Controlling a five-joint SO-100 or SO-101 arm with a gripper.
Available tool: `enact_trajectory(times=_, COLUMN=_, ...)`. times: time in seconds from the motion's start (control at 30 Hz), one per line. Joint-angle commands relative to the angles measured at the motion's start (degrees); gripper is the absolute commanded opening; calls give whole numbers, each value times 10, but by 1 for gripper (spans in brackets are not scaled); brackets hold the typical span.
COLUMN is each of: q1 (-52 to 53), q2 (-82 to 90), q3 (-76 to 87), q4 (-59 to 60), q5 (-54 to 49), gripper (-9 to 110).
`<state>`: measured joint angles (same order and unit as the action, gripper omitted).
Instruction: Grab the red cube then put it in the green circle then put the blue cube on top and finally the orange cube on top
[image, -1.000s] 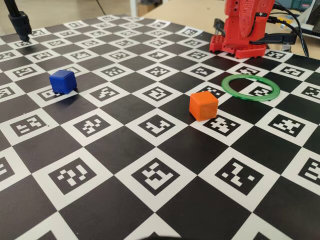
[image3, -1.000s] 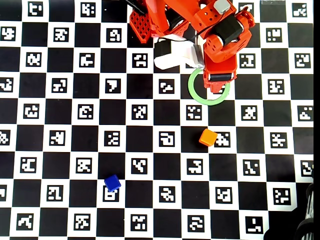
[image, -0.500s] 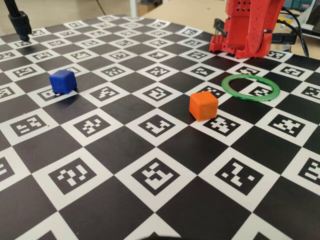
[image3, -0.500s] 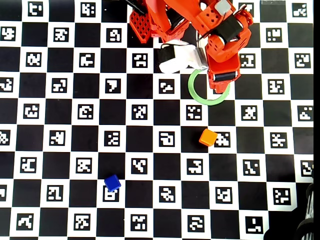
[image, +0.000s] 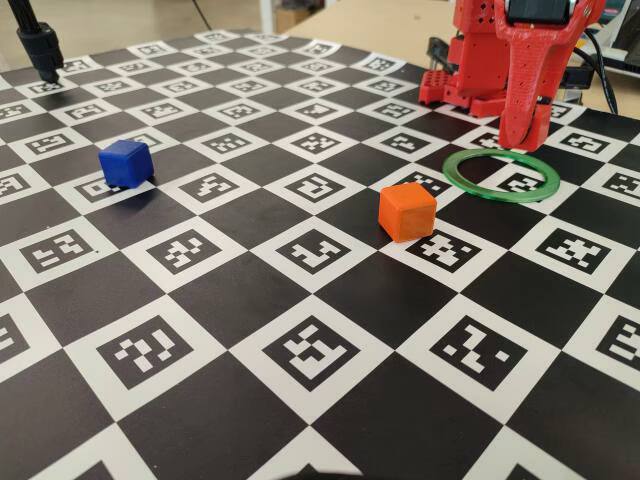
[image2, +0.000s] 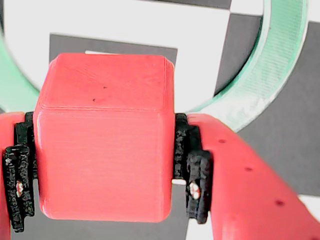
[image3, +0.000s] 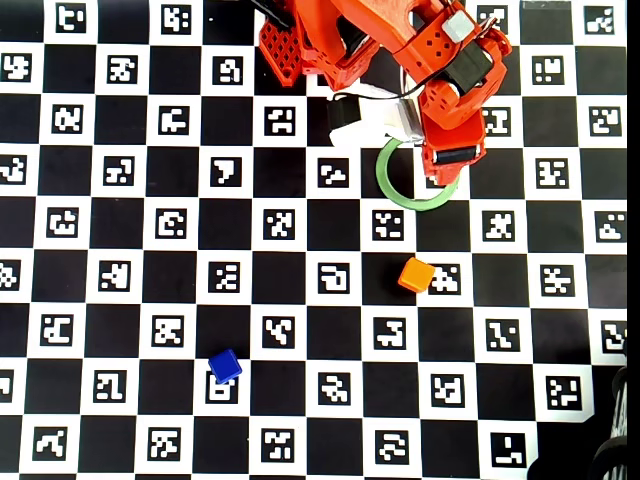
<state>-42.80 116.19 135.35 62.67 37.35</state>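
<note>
Fingers (image2: 192, 165) clamped on the red cube (image2: 102, 135), held above the green circle (image2: 270, 75), slightly toward its far-right rim.

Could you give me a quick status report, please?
Tool shut on red cube. Over green circle. Blue cube, orange cube waiting, nothing blocking.

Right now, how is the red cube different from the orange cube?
The red cube is held between the pads of the claw, above the green ring; the orange cube rests free on the checkered board. The red cube is darker red; the orange one is bright orange. Both are rounded-edged cubes.
</note>
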Motion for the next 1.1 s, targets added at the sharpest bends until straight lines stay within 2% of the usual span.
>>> enact_trajectory(times=0.0, q1=10, q2=-1, q3=-6, q4=-9, q5=3, gripper=0)
enact_trajectory(times=1.07, q1=33, q2=-25, q3=62, q4=-85, q5=-10, gripper=-1)
